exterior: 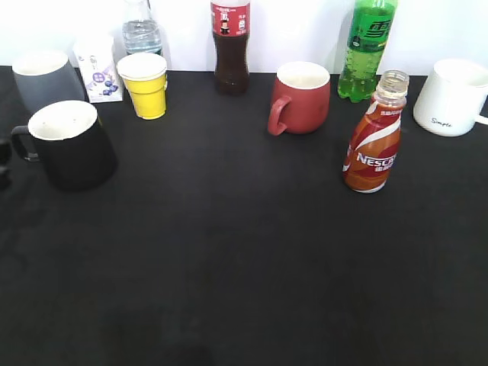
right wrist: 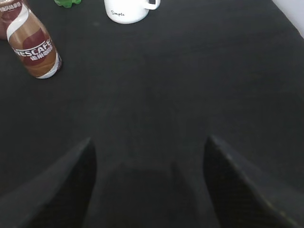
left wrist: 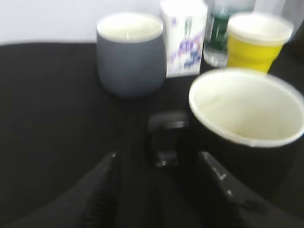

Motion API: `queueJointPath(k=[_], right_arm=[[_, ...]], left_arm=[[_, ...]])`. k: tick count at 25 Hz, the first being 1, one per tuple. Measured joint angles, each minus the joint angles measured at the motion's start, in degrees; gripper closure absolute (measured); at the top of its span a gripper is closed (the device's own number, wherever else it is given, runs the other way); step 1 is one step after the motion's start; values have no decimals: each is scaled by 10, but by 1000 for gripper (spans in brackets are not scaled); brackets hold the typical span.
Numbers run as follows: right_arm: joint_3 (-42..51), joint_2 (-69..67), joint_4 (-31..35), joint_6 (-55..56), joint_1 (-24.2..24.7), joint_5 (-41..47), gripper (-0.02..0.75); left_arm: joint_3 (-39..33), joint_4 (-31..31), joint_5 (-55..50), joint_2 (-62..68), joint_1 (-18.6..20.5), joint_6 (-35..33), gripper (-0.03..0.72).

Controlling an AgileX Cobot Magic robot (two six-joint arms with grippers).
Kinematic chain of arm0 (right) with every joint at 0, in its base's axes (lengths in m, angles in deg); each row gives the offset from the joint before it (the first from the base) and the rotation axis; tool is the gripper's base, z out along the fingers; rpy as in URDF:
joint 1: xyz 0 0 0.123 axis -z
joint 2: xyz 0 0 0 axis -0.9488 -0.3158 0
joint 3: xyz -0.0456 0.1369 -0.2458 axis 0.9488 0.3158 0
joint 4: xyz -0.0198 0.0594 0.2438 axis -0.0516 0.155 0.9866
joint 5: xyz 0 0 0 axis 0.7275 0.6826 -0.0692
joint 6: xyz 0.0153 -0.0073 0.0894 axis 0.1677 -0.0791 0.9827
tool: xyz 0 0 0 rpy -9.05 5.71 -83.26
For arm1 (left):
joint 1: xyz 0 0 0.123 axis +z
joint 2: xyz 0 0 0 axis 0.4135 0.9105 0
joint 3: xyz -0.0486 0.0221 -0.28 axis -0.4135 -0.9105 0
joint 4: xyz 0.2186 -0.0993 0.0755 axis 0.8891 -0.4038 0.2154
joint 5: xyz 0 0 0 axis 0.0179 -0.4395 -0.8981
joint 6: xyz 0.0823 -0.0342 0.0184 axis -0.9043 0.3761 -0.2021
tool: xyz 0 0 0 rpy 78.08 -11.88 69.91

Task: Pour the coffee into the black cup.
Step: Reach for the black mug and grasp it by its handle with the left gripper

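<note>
The coffee bottle [exterior: 375, 141] stands upright and uncapped at the right of the black cloth; it also shows in the right wrist view [right wrist: 33, 45] at the upper left. The black cup [exterior: 72, 145] stands at the left, its handle pointing left. In the left wrist view the black cup [left wrist: 247, 123] is close, and its handle [left wrist: 164, 137] lies just ahead of and between the fingers. My left gripper [left wrist: 159, 159] is open and empty. My right gripper [right wrist: 149, 142] is open and empty over bare cloth, well short of the bottle and to its right.
Along the back stand a grey mug [exterior: 46, 80], a small carton [exterior: 97, 69], a water bottle [exterior: 141, 30], a yellow cup [exterior: 145, 84], a cola bottle [exterior: 230, 46], a red mug [exterior: 301, 97], a green bottle [exterior: 366, 46] and a white mug [exterior: 454, 97].
</note>
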Motion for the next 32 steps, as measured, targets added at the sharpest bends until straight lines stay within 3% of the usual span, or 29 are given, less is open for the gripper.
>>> queueJointPath(k=[5,10,25,32], right_arm=[[0,0,0,0,0,0,188],[0,0,0,0,0,0,188],[0,0,0,0,0,0,188],[0,0,0,0,0,0,189]], left_arm=[[0,-2,133,108,0,0,339],[2,-6,187,164,0,0,341],[38,-7,201,218,0,0,344],[91,-5,166,221,5,0,344]])
